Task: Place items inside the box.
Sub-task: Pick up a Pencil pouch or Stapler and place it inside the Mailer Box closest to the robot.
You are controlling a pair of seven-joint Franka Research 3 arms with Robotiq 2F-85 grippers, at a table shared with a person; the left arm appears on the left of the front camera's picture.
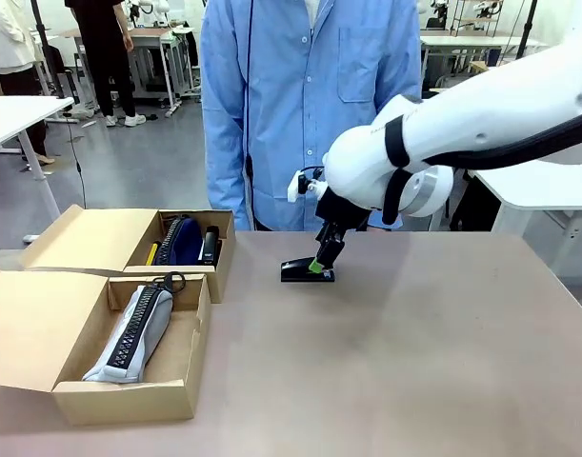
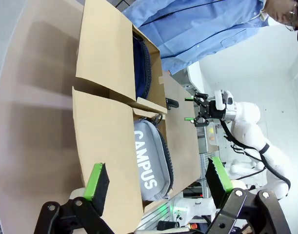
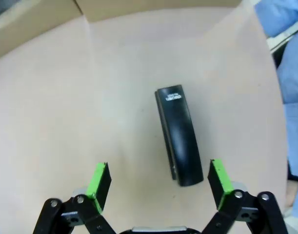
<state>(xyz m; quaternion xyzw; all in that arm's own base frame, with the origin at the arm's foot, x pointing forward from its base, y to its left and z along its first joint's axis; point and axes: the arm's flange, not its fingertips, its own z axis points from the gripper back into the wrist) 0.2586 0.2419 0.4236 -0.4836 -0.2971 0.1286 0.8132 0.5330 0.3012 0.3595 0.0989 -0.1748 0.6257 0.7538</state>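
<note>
A black stapler (image 1: 305,271) lies on the brown table, right of the boxes. My right gripper (image 1: 325,259) hangs open just above its right end, and in the right wrist view the stapler (image 3: 179,136) sits between and ahead of the spread green pads (image 3: 101,180). The far box (image 1: 224,262) holds a navy pouch (image 1: 183,240), another black stapler (image 1: 210,245) and a yellow knife (image 1: 152,253). The near box (image 1: 129,402) holds a grey "CAMPUS" pouch (image 1: 133,333). My left gripper (image 2: 157,178) is open, off to the side of the boxes, holding nothing.
Both cardboard boxes stand at the table's left with their flaps (image 1: 90,238) folded outward. A person in a blue shirt (image 1: 310,95) stands at the far edge. The tabletop (image 1: 414,362) stretches bare to the right and front of the stapler.
</note>
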